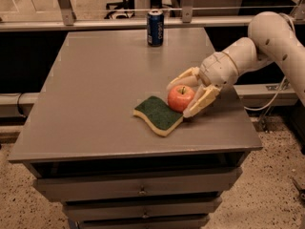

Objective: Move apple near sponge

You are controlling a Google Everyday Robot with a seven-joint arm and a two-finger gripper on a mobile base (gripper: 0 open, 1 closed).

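Observation:
The red apple [180, 98] with yellowish patches is at the grey table [100, 89], right against the right edge of the sponge [158, 114]. The sponge lies flat, with a dark green top and a pale yellow foam body. My gripper [179, 100] reaches in from the right. Its two pale fingers [200, 102] are opening around the apple, one behind it and one in front. I cannot tell whether the apple rests on the table or hangs just above it.
A blue can [155, 27] stands upright at the table's far edge. My white arm [267, 42] comes in over the table's right edge. Drawers [138, 190] are below the tabletop. A metal rail runs behind the table.

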